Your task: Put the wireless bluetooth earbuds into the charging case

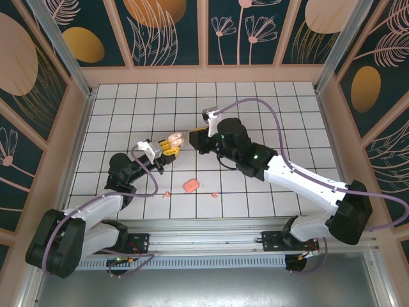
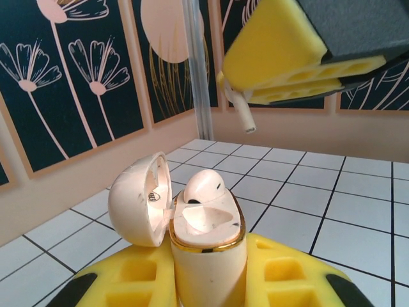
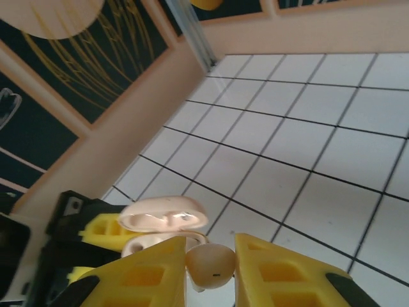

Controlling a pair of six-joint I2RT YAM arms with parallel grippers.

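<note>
My left gripper (image 2: 208,262) is shut on the cream, gold-rimmed charging case (image 2: 208,220), held upright with its lid (image 2: 137,201) swung open to the left. One earbud (image 2: 203,185) sits in the far slot; the near slot is bare. My right gripper (image 3: 211,268) is shut on a second earbud (image 3: 209,263), and its yellow fingers (image 2: 300,64) hang just above and beyond the case, with that earbud's stem (image 2: 243,116) pointing down. From above, the left gripper (image 1: 167,148) and right gripper (image 1: 192,139) meet at the case (image 1: 176,138). Two tiny pink earbuds (image 1: 167,193) (image 1: 215,193) lie on the tiles.
A small pink rounded case (image 1: 190,185) lies on the white tiled floor (image 1: 268,109) near the front, between the two loose bits. Wooden walls with painted panels (image 1: 169,32) enclose the floor on three sides. A metal rail (image 1: 211,225) runs along the near edge.
</note>
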